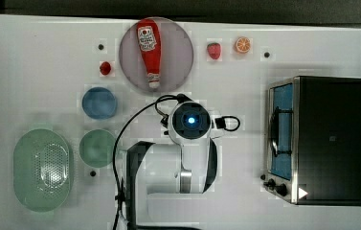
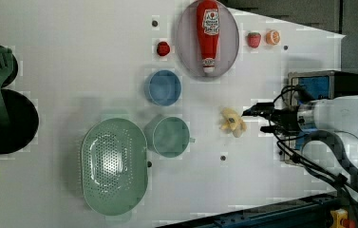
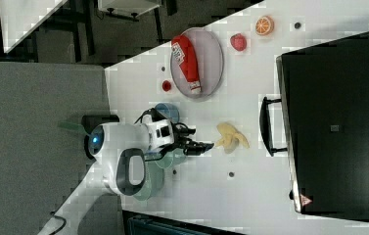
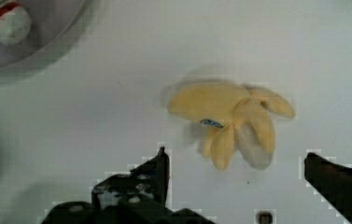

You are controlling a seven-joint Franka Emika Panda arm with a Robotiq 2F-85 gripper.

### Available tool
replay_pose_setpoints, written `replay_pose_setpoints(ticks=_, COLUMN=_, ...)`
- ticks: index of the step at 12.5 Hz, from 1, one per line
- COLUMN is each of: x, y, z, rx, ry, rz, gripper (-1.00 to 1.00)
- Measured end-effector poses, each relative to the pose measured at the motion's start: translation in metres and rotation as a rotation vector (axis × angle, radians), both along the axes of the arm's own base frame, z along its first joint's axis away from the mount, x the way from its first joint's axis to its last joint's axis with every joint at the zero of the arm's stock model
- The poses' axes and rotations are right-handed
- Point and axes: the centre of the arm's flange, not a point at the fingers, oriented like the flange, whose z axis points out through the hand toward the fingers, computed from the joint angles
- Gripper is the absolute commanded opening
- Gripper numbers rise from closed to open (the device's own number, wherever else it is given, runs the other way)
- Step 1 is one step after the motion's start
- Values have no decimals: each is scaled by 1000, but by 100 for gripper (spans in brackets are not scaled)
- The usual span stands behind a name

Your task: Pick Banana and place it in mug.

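White tabletop [image 2: 72, 57] fills the left view, dark floor past its far edge. At its middle stands the mug [image 2: 168, 137], pale mint and empty; the blue cup [image 2: 163, 87] at its twelve o'clock is empty too, and so is the perforated colander [image 2: 114, 165] at its eight o'clock. A round plate [image 2: 186, 52] at one o'clock carries a ketchup bottle [image 2: 208, 33]. The peeled banana [image 2: 232, 122] lies on the bare surface at the mug's three o'clock — well apart from it. Just beyond hangs the gripper [image 2: 261, 120], its fingers spread wide and holding nothing. A toaster oven [image 1: 319, 139] sits at the top view's three o'clock.
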Motion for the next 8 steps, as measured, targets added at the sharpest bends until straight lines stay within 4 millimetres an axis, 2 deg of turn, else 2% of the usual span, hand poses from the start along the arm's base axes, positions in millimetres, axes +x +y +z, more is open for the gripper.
replay_pose_setpoints(ticks=2, x=2, y=-9, z=-24, rx=-4, ry=3, rz=-1, gripper=100)
replay_pose_setpoints(ticks=5, x=1, y=-22, z=-73, rx=-11, ry=-30, rz=-16, gripper=100)
replay_pose_setpoints(ticks=7, x=-7, y=-19, z=-97, rx=-5, ry=-26, rz=-3, gripper=100)
replay_pose_setpoints(ticks=8, x=-11, y=-15, z=-104, rx=-3, ry=-22, rz=8, gripper=93)
